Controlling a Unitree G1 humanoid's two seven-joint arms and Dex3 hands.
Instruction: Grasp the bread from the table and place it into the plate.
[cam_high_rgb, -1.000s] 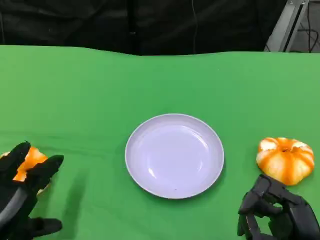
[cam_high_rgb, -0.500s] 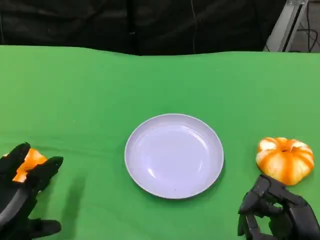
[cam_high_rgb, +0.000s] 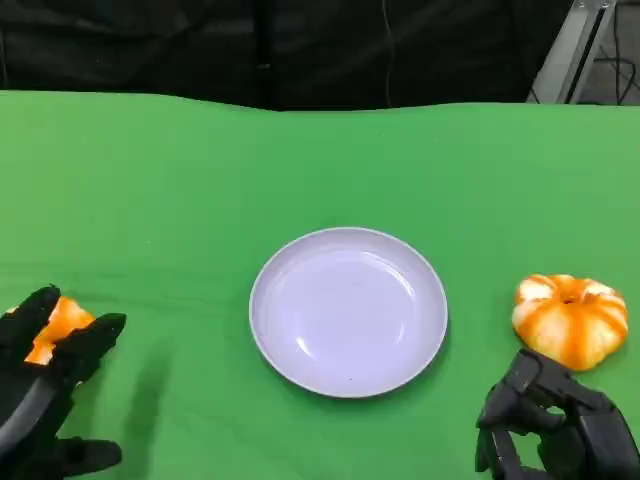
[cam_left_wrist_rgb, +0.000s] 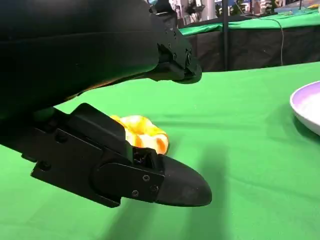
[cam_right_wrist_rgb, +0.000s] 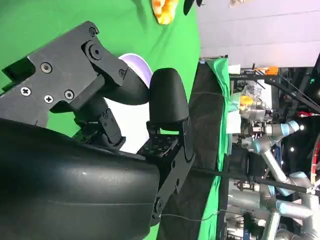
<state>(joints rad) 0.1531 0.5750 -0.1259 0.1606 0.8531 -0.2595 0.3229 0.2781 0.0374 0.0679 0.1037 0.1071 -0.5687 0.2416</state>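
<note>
My left hand (cam_high_rgb: 45, 385) hovers at the lower left of the frame, fingers spread wide over an orange-and-white glazed bread (cam_high_rgb: 60, 322), gripping nothing. My right hand (cam_high_rgb: 555, 425) sits curled at lower right, just below a pumpkin-shaped orange bread (cam_high_rgb: 570, 318). The round, smooth lavender plate (cam_high_rgb: 348, 310) lies centre on the green cloth counter (cam_high_rgb: 320, 170).

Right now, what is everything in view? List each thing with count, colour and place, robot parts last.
bread: two orange-and-white pieces; one right of the plate, near the right hand; the other at the table's left edge, partly behind the left hand's fingers.
plate: one, pale lilac, mid-table, nothing in it.
table: one, covered in green cloth.
left hand: one, black, lower left, fingers spread over the left bread, holding nothing.
right hand: one, black, lower right, fingers curled in, holding nothing.
</note>
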